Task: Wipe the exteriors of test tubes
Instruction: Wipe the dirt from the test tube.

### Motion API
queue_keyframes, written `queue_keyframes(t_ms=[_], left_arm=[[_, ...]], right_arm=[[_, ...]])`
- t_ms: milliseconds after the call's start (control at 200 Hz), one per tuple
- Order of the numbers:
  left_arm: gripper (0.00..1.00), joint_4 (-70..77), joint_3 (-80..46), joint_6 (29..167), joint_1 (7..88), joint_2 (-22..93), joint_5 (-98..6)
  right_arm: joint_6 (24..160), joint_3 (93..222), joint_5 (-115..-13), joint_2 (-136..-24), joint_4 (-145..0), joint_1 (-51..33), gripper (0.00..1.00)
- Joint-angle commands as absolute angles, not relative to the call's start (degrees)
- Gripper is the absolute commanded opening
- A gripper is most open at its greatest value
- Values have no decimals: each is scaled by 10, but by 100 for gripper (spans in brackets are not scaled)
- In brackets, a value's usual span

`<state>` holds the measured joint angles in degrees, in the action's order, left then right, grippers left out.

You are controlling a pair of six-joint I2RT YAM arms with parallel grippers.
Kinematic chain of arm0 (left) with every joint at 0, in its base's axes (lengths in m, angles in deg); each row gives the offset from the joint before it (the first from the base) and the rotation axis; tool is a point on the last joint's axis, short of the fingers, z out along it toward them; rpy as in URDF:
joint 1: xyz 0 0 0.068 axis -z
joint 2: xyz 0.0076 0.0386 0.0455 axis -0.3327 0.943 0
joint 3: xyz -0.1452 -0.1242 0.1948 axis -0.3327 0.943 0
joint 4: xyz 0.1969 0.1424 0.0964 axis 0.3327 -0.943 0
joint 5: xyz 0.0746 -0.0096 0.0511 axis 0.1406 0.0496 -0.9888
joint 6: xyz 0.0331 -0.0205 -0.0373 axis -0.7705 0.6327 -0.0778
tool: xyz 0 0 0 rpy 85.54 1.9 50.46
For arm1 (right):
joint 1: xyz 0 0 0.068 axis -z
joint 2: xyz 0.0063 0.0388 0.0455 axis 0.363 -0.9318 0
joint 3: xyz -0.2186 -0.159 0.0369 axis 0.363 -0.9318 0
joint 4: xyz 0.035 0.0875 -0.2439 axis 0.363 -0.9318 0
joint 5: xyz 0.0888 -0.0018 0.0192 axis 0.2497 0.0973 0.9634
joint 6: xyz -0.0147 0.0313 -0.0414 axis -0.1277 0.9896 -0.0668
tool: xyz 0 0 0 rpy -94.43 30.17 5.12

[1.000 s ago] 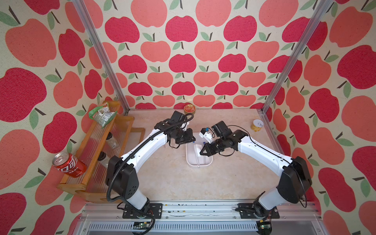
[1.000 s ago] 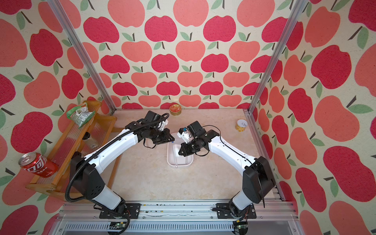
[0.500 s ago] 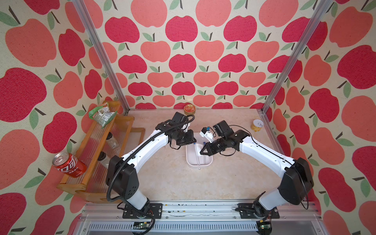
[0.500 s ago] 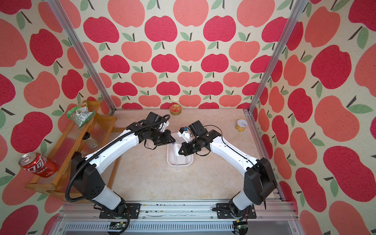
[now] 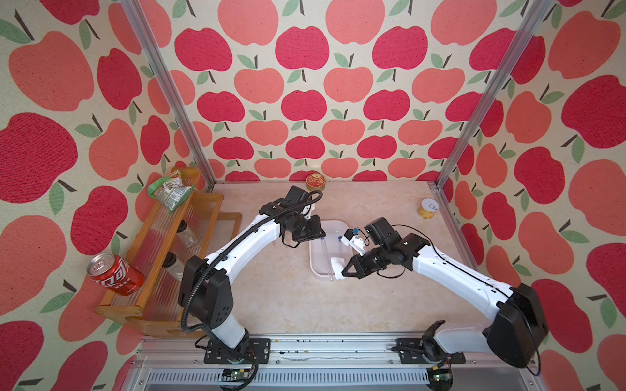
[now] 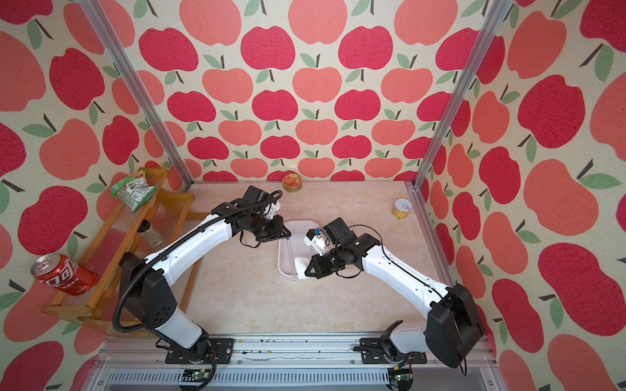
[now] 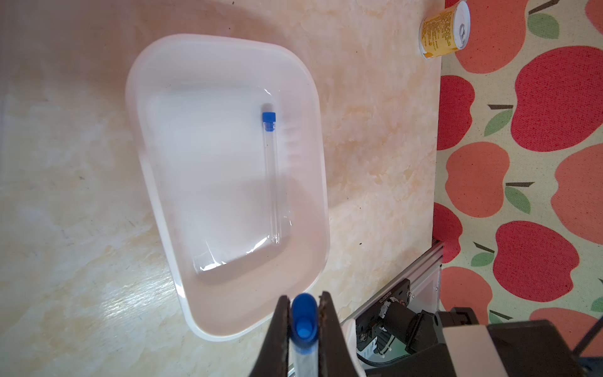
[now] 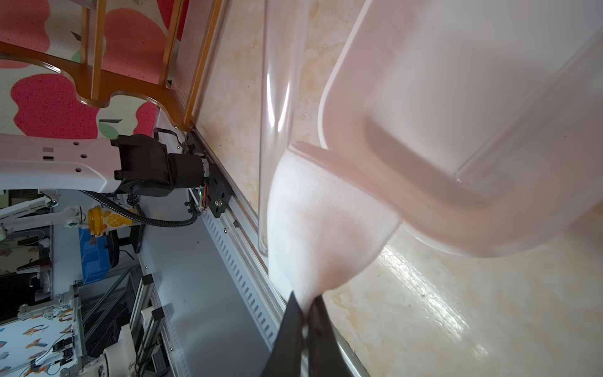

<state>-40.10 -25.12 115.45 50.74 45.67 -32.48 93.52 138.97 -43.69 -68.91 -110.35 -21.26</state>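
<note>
My left gripper (image 7: 304, 300) is shut on the blue-capped end of a clear test tube (image 7: 303, 329). In both top views this tube (image 5: 326, 257) (image 6: 290, 257) hangs over the left half of the white tray (image 5: 325, 225) (image 6: 298, 224), its rounded end pointing to the table's front. My right gripper (image 8: 306, 313) (image 5: 343, 273) is shut on a white cloth (image 8: 326, 222) (image 5: 337, 267), which lies against the tube (image 8: 277, 98) near its rounded end. Another test tube (image 7: 271, 176) lies flat inside the tray (image 7: 156, 182).
A wooden rack (image 5: 162, 257) stands along the left with a snack bag (image 5: 169, 189), clear jars and a red cola can (image 5: 113, 274). A red-gold tin (image 5: 315, 181) sits at the back wall. A yellow can (image 5: 427, 208) stands at the back right.
My right gripper has slid the cloth along the held tube toward its rounded end, nearer the table's front. The left gripper has barely moved.
</note>
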Motion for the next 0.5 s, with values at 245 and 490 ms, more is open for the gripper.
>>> queue_keyframes(t_ms=[245, 490], left_arm=[[6, -391, -258, 1159, 512, 461, -316], [5, -383, -245, 1166, 525, 457, -317]], right_arm=[[933, 1416, -455, -720, -1098, -209, 0], [922, 1466, -465, -761, -1101, -198, 0]])
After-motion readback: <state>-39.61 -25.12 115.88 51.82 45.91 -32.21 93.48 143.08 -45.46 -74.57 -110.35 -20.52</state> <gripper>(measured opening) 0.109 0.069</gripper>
